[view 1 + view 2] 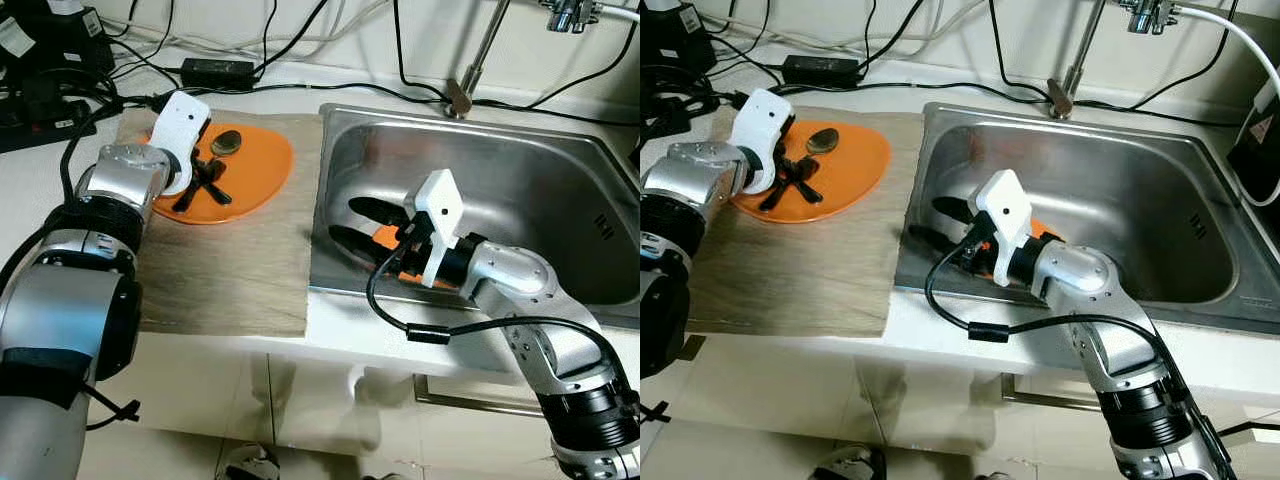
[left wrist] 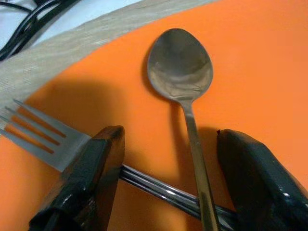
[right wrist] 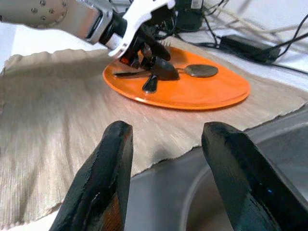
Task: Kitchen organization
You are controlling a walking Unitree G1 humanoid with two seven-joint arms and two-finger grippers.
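spoon: polished steel spoon (image 2: 180, 72) lies flat on the orange plate (image 1: 262, 160), its thin handle crossing over the fork (image 2: 41, 132); i judge it light, rigid and slick.
fork: steel, four tines, flat on the same plate, its shaft running under the spoon handle.
where to grip: the narrow handle just behind the bowl seems best; it sits low, so the tips would have to scrape the plate.
left pincer: left pincer (image 2: 168, 178) hangs spread over the plate, one finger on each side of the spoon handle, pinching nothing.
plate: smooth, glossy, shallow; likely to slide on the woven beige mat (image 1: 230, 270).
right pincer: right pincer (image 3: 168, 168) is spread and empty, low over the steel sink (image 1: 560, 170), with something orange just beside it.
tabletop: white tabletop (image 1: 30, 190), cables along the wall.
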